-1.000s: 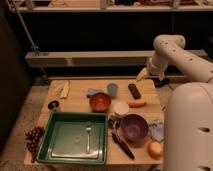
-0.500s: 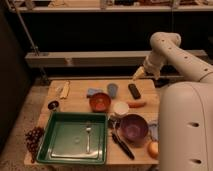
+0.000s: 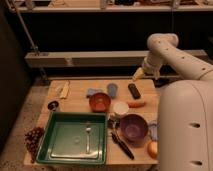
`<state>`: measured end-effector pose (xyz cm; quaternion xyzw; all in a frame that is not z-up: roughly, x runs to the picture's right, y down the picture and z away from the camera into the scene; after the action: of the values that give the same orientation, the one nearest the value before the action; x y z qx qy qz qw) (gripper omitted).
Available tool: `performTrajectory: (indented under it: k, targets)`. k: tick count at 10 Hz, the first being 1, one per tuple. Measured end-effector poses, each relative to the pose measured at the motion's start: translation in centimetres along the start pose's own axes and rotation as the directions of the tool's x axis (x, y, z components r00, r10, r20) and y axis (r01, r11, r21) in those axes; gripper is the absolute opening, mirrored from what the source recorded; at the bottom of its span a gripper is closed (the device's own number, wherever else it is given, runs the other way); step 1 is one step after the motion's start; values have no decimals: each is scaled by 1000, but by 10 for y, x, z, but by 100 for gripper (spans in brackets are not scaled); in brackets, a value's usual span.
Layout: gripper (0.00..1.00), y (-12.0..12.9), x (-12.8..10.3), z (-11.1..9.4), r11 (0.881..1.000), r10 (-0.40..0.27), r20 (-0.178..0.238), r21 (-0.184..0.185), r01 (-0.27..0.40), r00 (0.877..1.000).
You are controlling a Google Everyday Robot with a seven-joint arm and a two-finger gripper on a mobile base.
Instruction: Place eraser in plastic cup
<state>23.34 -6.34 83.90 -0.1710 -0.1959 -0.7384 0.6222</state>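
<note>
My gripper (image 3: 138, 75) hangs above and beyond the cup (image 3: 120, 108), fingers spread and empty, so a crooked descent could skid the eraser (image 3: 134, 90), lying flat just to the right of that cup, into the carrot (image 3: 136, 104) beside it.

Table: I see a light wooden top (image 3: 75, 102).
Rail: a pale metal beam (image 3: 85, 58) runs left to right behind the table's far edge.
Shelf: a second pale bar (image 3: 100, 7) along the top, well above the rail.
Post: thin and slanted (image 3: 25, 31), from the shelf down to the rail's left end.
Wall: dark (image 3: 90, 32) between shelf and rail.
Floor: speckled grey (image 3: 15, 117) off the table's left edge.
Light: dim and warm on my feed.
</note>
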Motion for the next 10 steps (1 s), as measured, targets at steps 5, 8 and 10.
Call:
performTrajectory:
  k: [5, 8, 10]
  targets:
    - [80, -5, 5, 40, 947, -59, -35, -319, 44, 998]
    - [80, -3, 10, 48, 943, -69, -44, -330, 51, 997]
    - [80, 1, 17, 51, 959, -79, -31, -274, 68, 996]
